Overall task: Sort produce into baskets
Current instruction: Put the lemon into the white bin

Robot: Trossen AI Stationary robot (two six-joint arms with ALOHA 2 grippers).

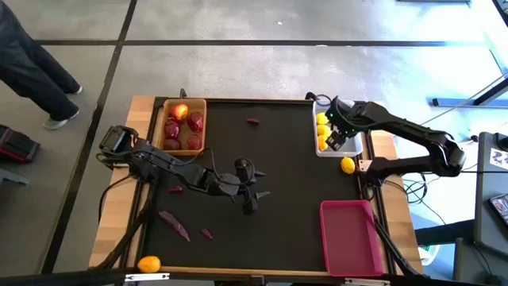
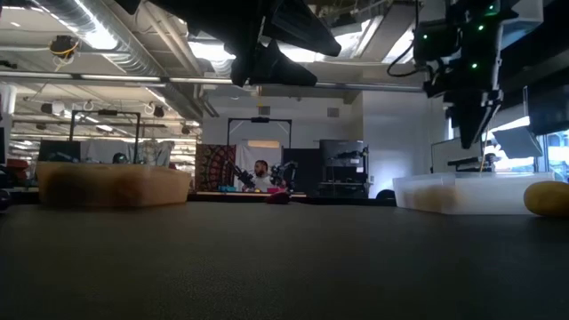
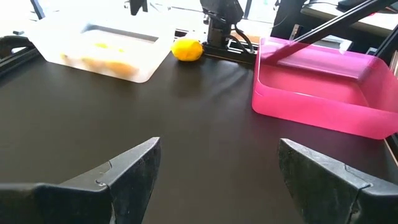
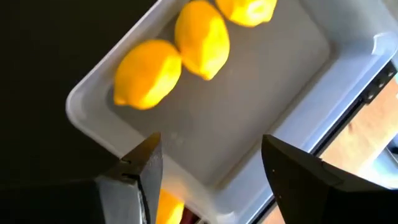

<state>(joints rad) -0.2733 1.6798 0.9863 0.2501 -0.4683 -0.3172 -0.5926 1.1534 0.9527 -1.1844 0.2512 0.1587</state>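
1. Hovering over the white basket [image 1: 354, 144], the right gripper [image 4: 211, 174] has its fingers spread and empty — three lemons [image 4: 202, 37] lie below it, so a drop-off looks just done.
2. Left gripper [image 3: 214, 180] hangs mid-table, fingers spread, holding nothing; the magenta basket [image 3: 323, 93] ahead of it is bare.
3. Next move, likely: fetch the loose lemon [image 1: 348, 165] just beside the white basket, or the orange fruit [image 1: 148, 264] at the near edge.
4. Red fruits sit in the orange plastic basket [image 1: 202, 127]; purple pieces [image 1: 176, 226] lie scattered on the mat.
5. Low view hides basket contents — walls block them.
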